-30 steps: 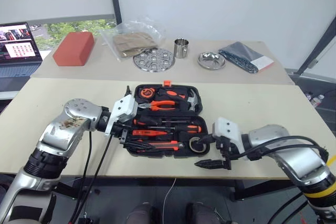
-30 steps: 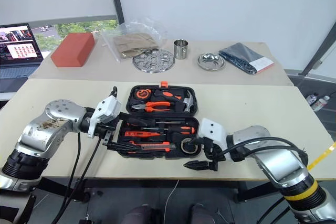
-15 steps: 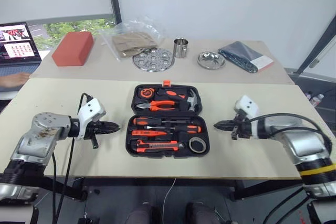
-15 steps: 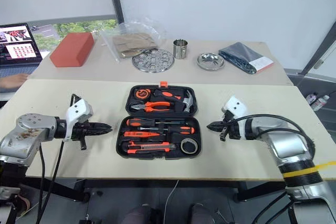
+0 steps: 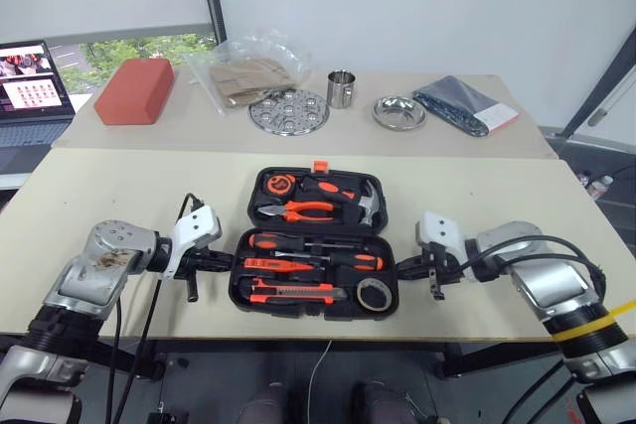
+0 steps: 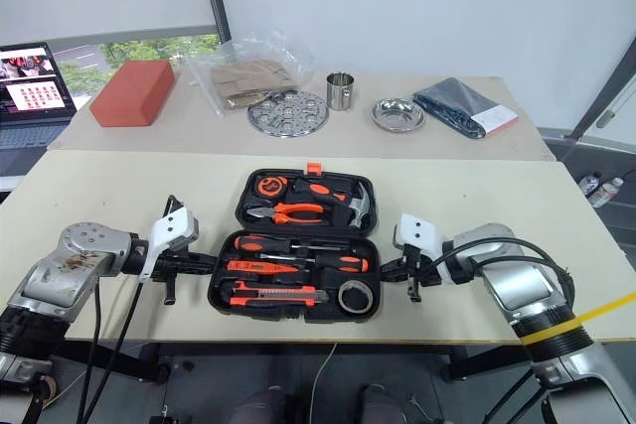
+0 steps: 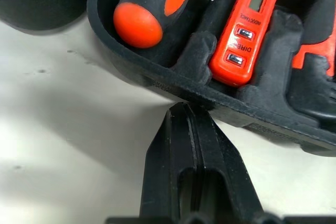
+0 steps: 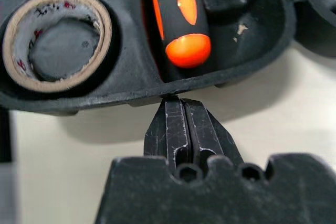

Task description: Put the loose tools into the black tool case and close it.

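Observation:
The black tool case lies open on the near table, its orange latch at the far edge. Orange-and-black tools sit in its recesses: pliers, two screwdrivers, a utility knife, a tester and a grey tape ring. My left gripper is shut, and its tip touches the left wall of the case's near half. My right gripper is also shut, its tip against the right wall beside the tape ring. Neither holds anything.
On the far table stand a red block, a plastic bag, a holed steel dish, a steel cup, a small steel dish and a dark pouch. A laptop is at the far left.
Both grippers went from open to shut. They drew out to the sides of the case, then came back in and down, so their tips now meet its left and right walls.

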